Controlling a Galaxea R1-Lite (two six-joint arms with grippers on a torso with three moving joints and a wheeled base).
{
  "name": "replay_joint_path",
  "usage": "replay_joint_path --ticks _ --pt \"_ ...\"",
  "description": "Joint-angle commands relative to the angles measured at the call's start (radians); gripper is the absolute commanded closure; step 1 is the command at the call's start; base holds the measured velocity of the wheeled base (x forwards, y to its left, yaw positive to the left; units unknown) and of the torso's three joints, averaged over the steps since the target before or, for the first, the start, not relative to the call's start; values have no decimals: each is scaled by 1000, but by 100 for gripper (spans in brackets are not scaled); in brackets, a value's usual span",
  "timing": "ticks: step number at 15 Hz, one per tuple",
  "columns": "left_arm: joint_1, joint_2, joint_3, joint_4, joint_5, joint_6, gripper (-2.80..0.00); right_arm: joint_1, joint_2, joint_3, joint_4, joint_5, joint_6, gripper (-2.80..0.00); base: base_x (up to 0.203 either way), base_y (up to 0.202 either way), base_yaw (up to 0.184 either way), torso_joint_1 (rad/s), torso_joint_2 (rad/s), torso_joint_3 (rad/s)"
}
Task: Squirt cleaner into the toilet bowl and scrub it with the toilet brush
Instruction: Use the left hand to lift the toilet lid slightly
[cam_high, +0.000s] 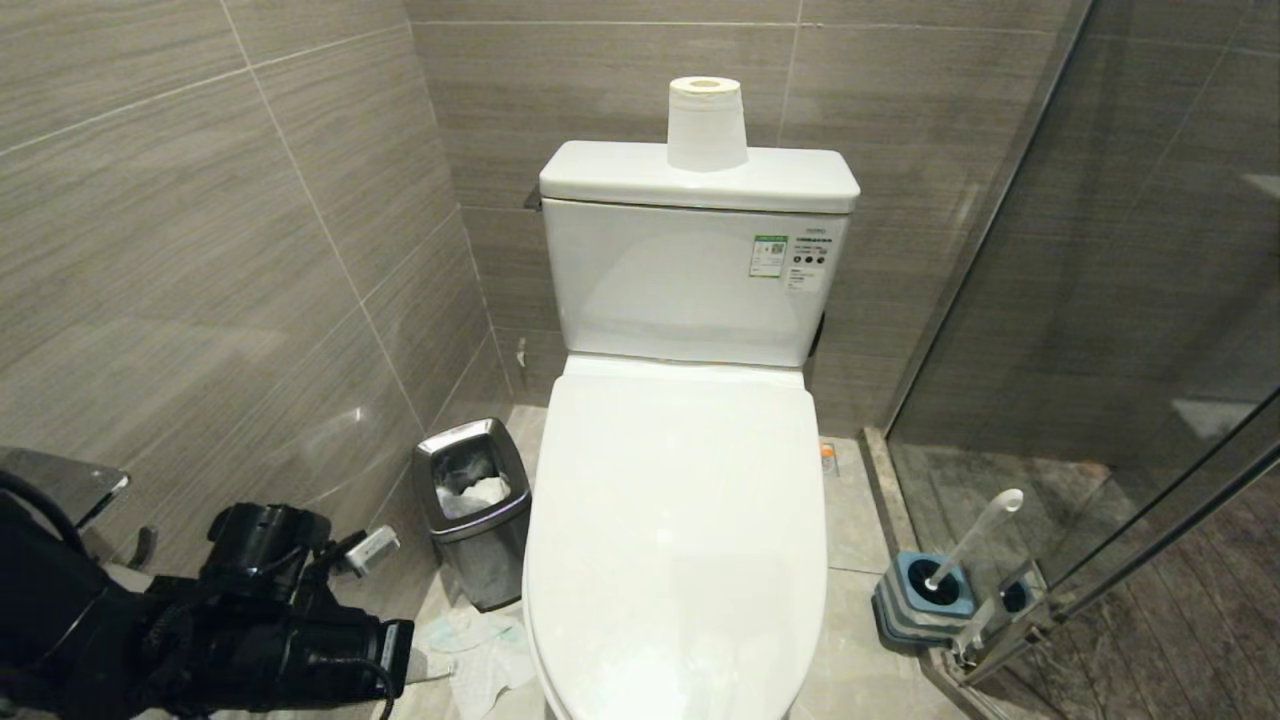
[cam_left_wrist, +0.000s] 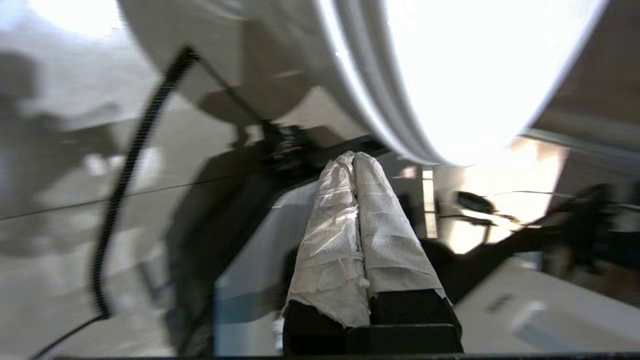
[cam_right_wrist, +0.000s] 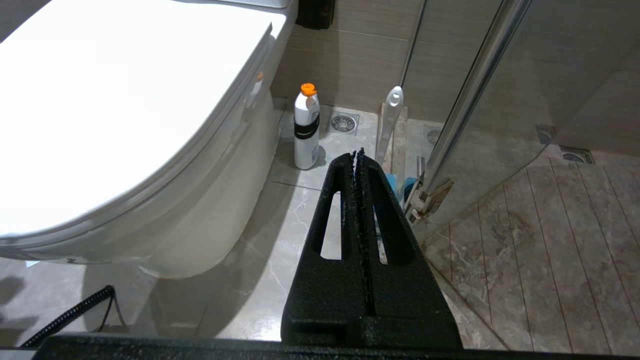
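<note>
Nearest us, our left gripper (cam_left_wrist: 352, 157) hangs low beside the toilet bowl (cam_high: 675, 520), its wrapped fingers pressed together on nothing; we judge it is placed to lift the closed lid, which blocks the basin. Our right gripper (cam_right_wrist: 357, 155) is likewise pinched shut and empty, parked low. Just beyond it the toilet brush (cam_right_wrist: 389, 122) stands in its holder (cam_high: 925, 598), and the cleaner (cam_right_wrist: 306, 127) waits upright on the floor beside the bowl's base.

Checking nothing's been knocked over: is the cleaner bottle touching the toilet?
Apart. The right wrist view shows bare floor tile between the cleaner and the toilet bowl.
</note>
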Motion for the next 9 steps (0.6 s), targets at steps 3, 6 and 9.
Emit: replay_joint_path --ticks 3,6,9 --pt "-3 47 -13 -125 -105 -117 0 0 -1 2 -1 -1 -1 0 0 0 0 0 0 0" --pt "-6 77 -8 -212 -155 -220 0 0 -1 2 -1 -1 -1 0 0 0 0 0 0 0" --pt "3 101 -6 -305 -189 -285 0 0 0 2 -1 -1 -1 0 0 0 0 0 0 0"
